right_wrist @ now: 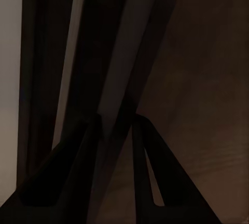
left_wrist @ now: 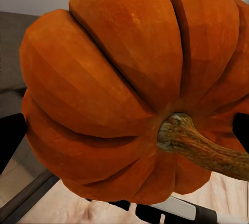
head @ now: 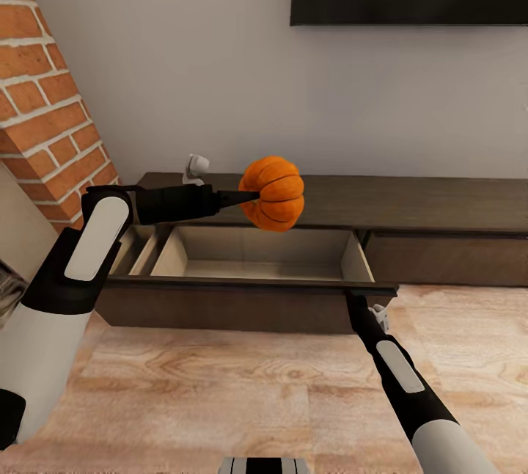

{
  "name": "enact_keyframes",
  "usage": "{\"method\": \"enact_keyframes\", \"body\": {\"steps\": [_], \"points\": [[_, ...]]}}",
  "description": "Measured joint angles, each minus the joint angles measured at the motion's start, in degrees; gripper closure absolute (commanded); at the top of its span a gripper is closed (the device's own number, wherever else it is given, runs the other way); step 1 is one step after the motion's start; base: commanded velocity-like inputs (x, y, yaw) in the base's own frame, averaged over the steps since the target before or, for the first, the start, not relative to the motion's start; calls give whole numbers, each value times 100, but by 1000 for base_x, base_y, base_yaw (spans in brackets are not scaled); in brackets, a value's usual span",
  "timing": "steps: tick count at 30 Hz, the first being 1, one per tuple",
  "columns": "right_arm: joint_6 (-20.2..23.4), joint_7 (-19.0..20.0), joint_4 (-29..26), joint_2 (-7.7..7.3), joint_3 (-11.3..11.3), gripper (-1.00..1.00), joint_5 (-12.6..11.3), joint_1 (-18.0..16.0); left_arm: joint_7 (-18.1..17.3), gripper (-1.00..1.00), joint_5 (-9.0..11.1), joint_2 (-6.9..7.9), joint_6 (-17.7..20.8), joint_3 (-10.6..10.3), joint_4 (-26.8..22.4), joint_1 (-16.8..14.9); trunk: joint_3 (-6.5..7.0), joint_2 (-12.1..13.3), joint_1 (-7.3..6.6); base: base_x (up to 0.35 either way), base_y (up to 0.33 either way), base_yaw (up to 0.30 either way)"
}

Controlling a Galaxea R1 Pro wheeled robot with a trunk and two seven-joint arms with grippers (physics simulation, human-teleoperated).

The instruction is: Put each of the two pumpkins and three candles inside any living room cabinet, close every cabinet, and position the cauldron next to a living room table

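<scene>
- The left gripper (head: 238, 199) is clenching its fingers on the pumpkin (head: 273, 193), holding it in the air above the open drawer (head: 264, 254) of the cabinet (head: 440, 204)
- The right gripper (head: 353, 296) is pinching the drawer's front edge (right_wrist: 111, 99) between its fingers
- The drawer's beige inside is lying bare

The left gripper (head: 246, 198) holds a pumpkin (head: 273, 193) above the cabinet's (head: 440, 202) open drawer (head: 242, 290) — the right gripper (head: 355, 298) sits at the drawer's front edge.
</scene>
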Motion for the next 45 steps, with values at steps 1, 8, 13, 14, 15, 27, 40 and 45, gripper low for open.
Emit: {"method": "enact_keyframes", "body": {"steps": [1, 8, 13, 14, 15, 27, 40, 45], "points": [[2, -1, 0, 0, 0, 100, 0, 0, 0, 100, 17, -3, 3, 0, 0, 0, 0, 0, -1, -33, 0, 0], [-1, -3, -2, 1, 15, 100, 0, 0, 3, 100, 14, -4, 3, 0, 0, 0, 0, 0, 0, -81, 0, 0], [-1, -8, -5, 1, 25, 100, 1, 0, 5, 100, 6, -4, 0, 0, 0, 0, 0, 0, 0, -67, 0, 0], [0, -6, -4, 1, 25, 100, 1, 0, 6, 100, 10, -5, 1, 0, 0, 0, 0, 0, -1, -27, 0, 0], [0, -4, -3, 1, 26, 100, 1, 0, 5, 100, -2, -5, -1, 0, 0, 0, 0, 0, -1, -17, 0, 0], [6, -4, -4, -3, 40, 100, 0, 0, 9, 100, -2, -5, -1, -23, 0, 0, 0, 0, -1, -21, 0, 0], [10, -2, -4, -4, 49, 100, 0, 0, 10, 100, 8, -5, 1, -81, 0, 0, 0, 0, -1, -39, 0, 0], [8, -1, 1, 0, 46, 100, 0, -3, 9, 100, -1, -2, -1, -79, 1, 0, 0, 0, -1, -9, 0, 0]]}}
